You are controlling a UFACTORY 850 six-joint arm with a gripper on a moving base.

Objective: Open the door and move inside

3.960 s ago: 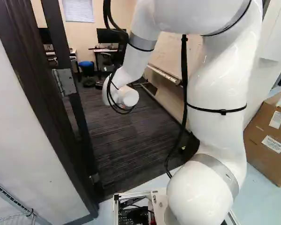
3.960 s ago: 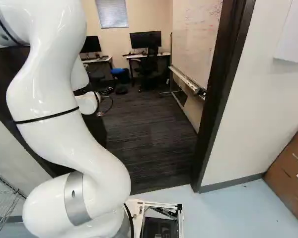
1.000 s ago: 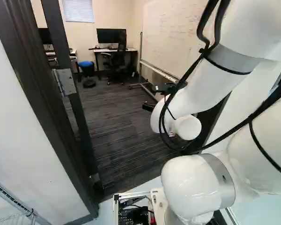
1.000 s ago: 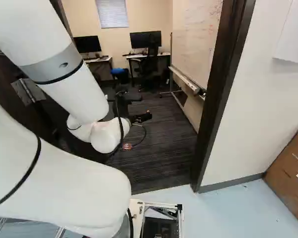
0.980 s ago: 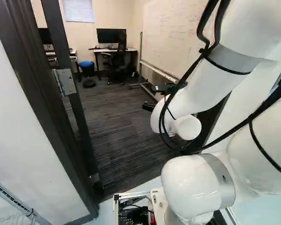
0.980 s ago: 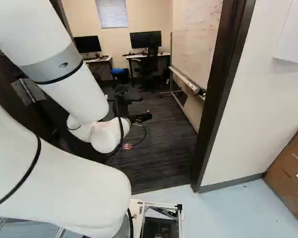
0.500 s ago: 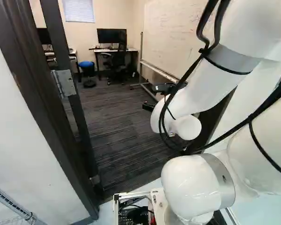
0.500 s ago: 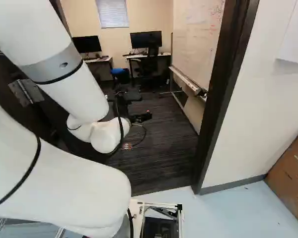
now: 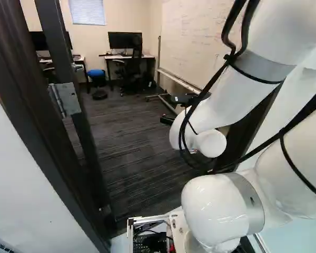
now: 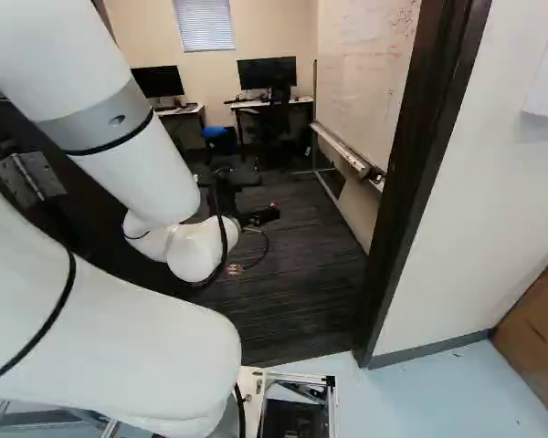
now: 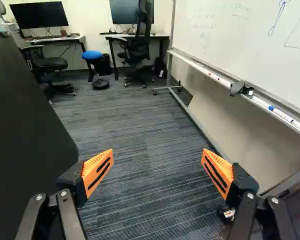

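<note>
My gripper [image 10: 258, 216] reaches through the doorway in the right base view, low over the dark carpet. In the wrist view the gripper [image 11: 158, 155] stands open, its orange pads far apart with only carpet seen between them. The dark door [image 11: 25, 130] stands swung inward beside the gripper, with a silver handle [image 11: 6, 27] near its far edge. At the left of the left base view, a metal hinge [image 9: 67, 99] shows by the dark door frame [image 9: 26, 105].
The right door post [image 10: 422, 173] rises beside a white wall. Beyond it are a wheeled whiteboard [image 11: 250, 40], desks with monitors [image 11: 39, 15], office chairs [image 11: 137, 45] and a blue stool [image 11: 92, 55]. A cardboard box [image 10: 534, 333] stands outside at the right.
Since the oldest views, the arm has swung and bent, bringing the gripper into sight. Over the last half second the base has moved forward, nearer the door frame; the arm has kept its pose.
</note>
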